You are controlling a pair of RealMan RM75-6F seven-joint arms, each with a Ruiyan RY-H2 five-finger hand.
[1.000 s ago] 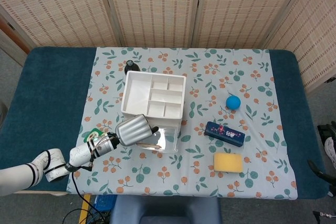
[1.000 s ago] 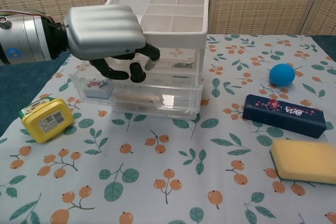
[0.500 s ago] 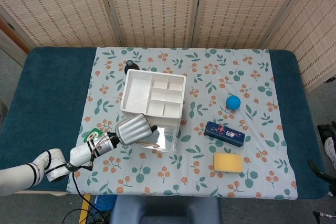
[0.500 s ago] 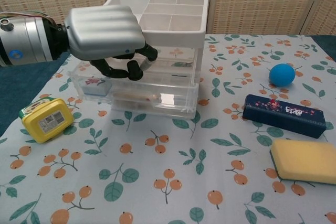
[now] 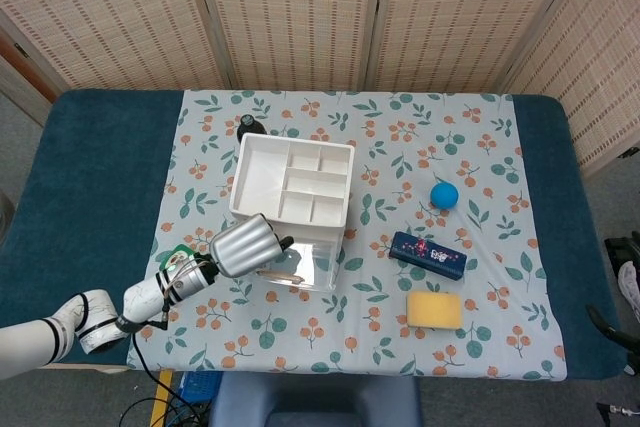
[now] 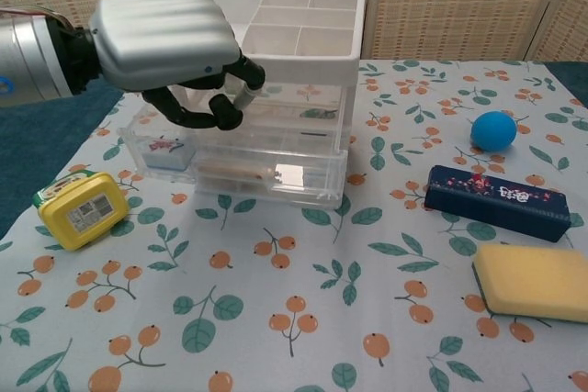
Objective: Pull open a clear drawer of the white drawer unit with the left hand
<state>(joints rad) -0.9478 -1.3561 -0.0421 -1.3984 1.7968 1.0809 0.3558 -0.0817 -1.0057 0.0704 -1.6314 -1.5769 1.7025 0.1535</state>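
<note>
The white drawer unit (image 5: 292, 180) stands mid-table, its divided tray top (image 6: 276, 29) facing up. Its lower clear drawer (image 6: 276, 176) juts forward from the frame, with a small item and a slim stick inside. My left hand (image 6: 161, 39) hovers over the drawer's left part, in front of the upper clear drawer. Its dark fingers (image 6: 197, 112) are curled under the silver back, and I see nothing held in them. In the head view the left hand (image 5: 240, 244) sits at the unit's front-left corner. The right hand shows at the right edge of the head view.
A yellow box (image 6: 83, 209) lies left of the drawer. To the right are a blue ball (image 6: 493, 129), a dark blue case (image 6: 501, 201) and a yellow sponge (image 6: 537, 282). A black object (image 5: 247, 126) stands behind the unit.
My left hand has risen and drifted left only a little, still near the pulled-out lower drawer. The drawer unit has stayed in place.
</note>
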